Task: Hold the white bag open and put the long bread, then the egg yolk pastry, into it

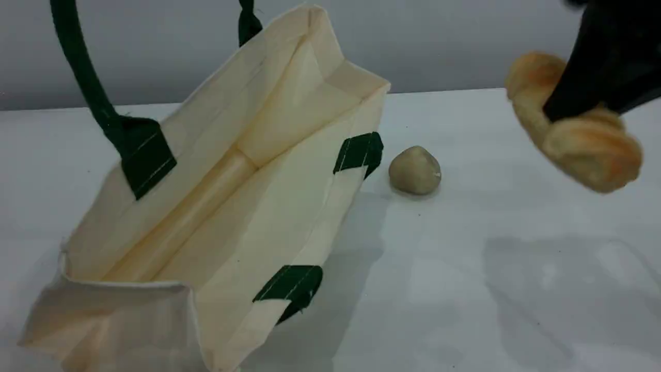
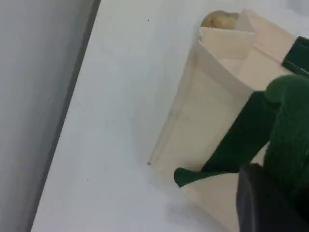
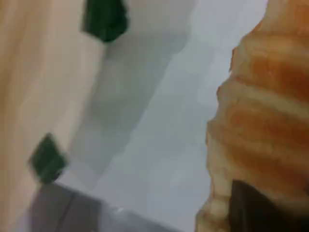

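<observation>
The white bag (image 1: 248,206) stands at the left with its mouth wide open and nothing inside. One dark green handle (image 1: 82,67) is pulled up out of the top of the scene view. In the left wrist view that handle (image 2: 285,130) runs into my left gripper (image 2: 263,203), which is shut on it. My right gripper (image 1: 573,103) is shut on the long bread (image 1: 578,129) and holds it in the air at the far right, tilted. The bread (image 3: 260,111) fills the right side of the right wrist view above the dark fingertip (image 3: 251,208). The egg yolk pastry (image 1: 414,170) lies on the table just right of the bag.
The white table (image 1: 490,289) runs to a grey wall (image 1: 439,41) at the back. Green handle patches (image 1: 359,152) mark the bag's near side, and its other handle hangs down out of sight. The pastry (image 2: 219,20) peeks from behind the bag (image 2: 212,111) in the left wrist view.
</observation>
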You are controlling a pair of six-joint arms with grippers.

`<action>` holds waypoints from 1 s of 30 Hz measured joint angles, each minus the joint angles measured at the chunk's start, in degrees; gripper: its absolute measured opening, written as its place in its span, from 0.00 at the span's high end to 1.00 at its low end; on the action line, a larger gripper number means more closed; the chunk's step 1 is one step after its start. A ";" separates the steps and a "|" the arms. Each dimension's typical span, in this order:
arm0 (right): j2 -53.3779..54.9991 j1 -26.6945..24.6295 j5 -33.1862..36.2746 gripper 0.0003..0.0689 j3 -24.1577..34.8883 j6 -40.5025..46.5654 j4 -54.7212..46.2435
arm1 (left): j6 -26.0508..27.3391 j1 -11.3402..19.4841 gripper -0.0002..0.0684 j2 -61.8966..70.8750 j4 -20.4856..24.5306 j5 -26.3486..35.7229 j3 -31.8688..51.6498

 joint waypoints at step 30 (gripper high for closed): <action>3.34 14.37 -2.80 0.86 0.05 -10.30 26.92 | 2.66 0.00 0.88 -0.32 -7.65 0.06 0.00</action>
